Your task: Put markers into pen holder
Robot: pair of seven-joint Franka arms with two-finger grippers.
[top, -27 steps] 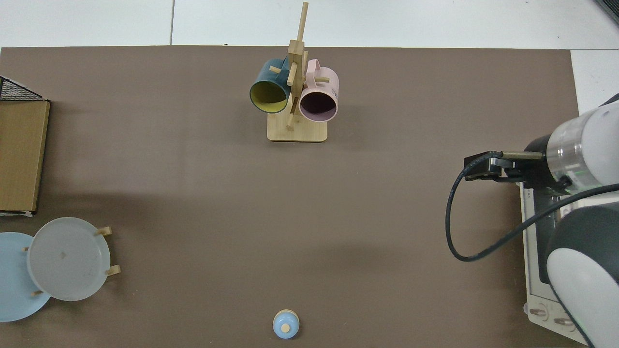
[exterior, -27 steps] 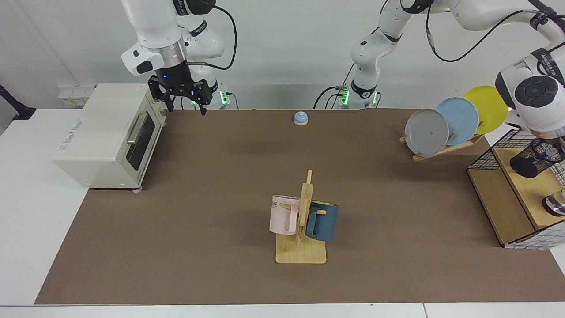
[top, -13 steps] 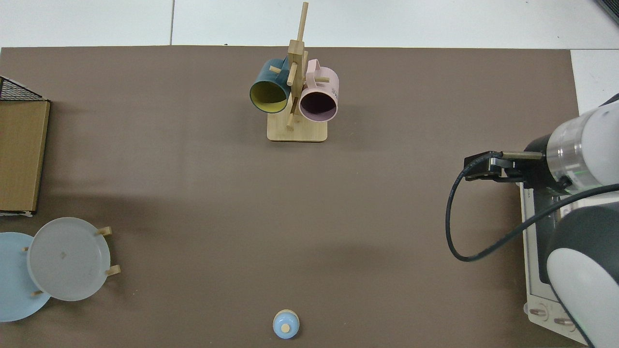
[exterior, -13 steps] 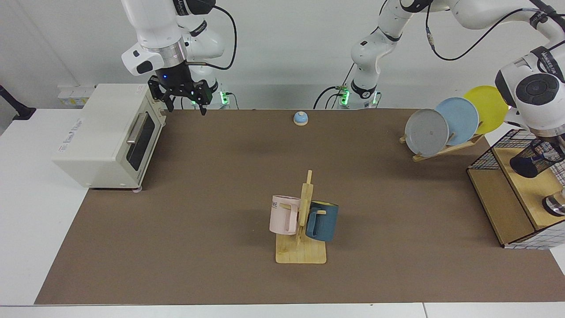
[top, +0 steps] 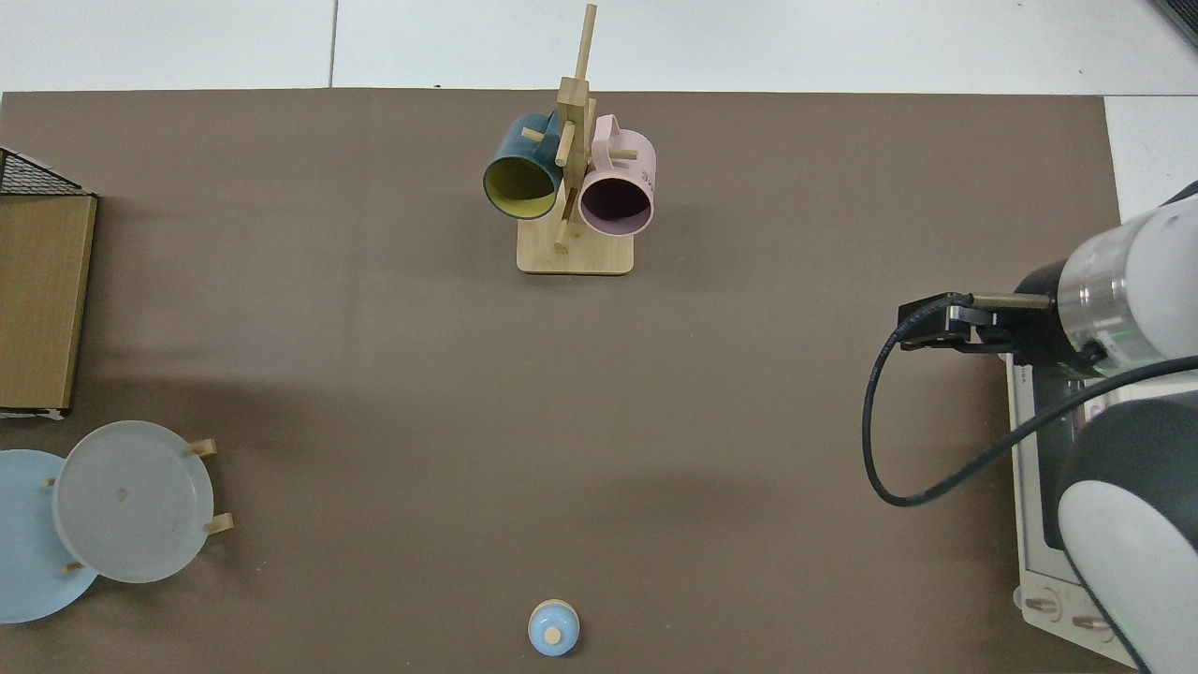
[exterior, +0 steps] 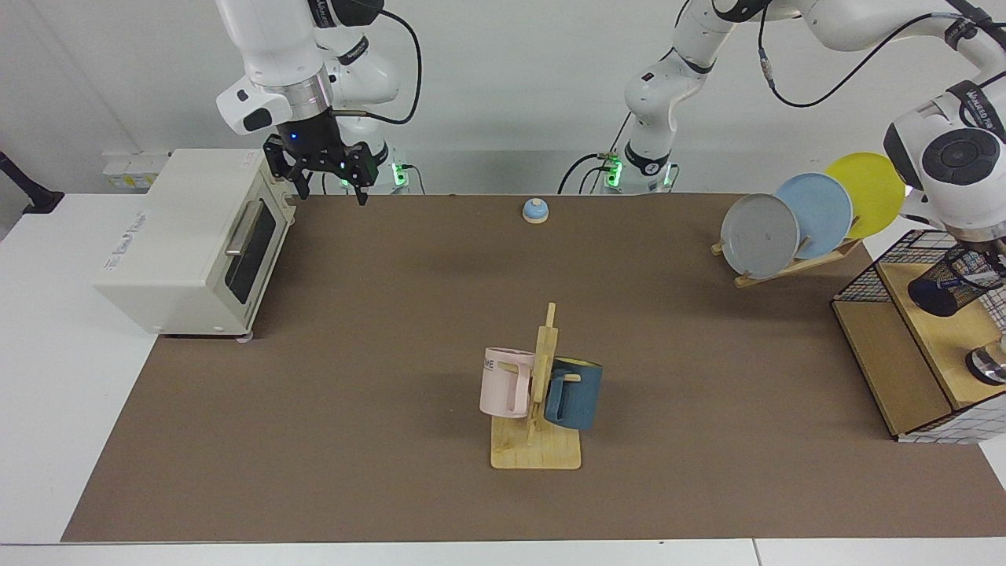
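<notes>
Item: small black wire-mesh pen holder [exterior: 945, 288], tilted just below my left gripper [exterior: 974, 269] over the black wire-grid basket [exterior: 862, 283], probably being let go, clasp not discernible; marker unseen; my right gripper [exterior: 328, 185] waits, jaws apart, beside the white toaster oven [exterior: 181, 244].

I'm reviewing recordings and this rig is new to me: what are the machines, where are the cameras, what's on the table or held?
Two white robot arms work at a brown table. One camera faces them; the other looks straight down. The right gripper waits open beside a white toaster oven. The left gripper is over a black wire basket with a wooden floor, the small black mesh pen holder tilted just beneath it, resting on the wood. Elsewhere: a wooden rack holding a pink mug and a blue mug, a blue bell, and grey, blue and yellow plates on a stand. No marker shows clearly.
</notes>
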